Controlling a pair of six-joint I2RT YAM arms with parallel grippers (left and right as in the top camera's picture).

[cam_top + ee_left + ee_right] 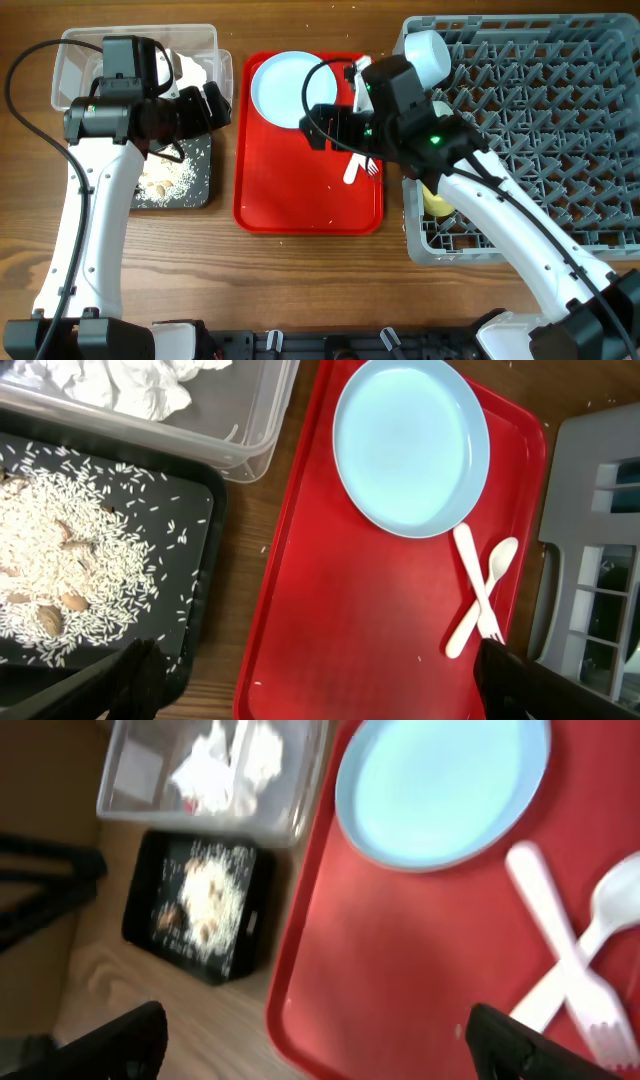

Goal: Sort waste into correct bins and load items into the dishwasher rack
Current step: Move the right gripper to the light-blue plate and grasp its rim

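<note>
R1: Right gripper (318, 1020) fingers (110, 1045) are seen closest, spread wide, nothing held. Fork location?
R2: Fork (545, 910) and spoon (620, 900) are crossed on red tray (380, 970), framed near the right-hand finger, untouched. Plate (440, 780) is set on the tray just beyond them.
R1: Left gripper (312, 660)?
R2: Fully spread too, empty, red tray seen between its fingers. Napkin (130, 385) is noted in clear tub (250, 430), rice scraps (60, 560) in black tray (190, 640), both off to its left.
</note>
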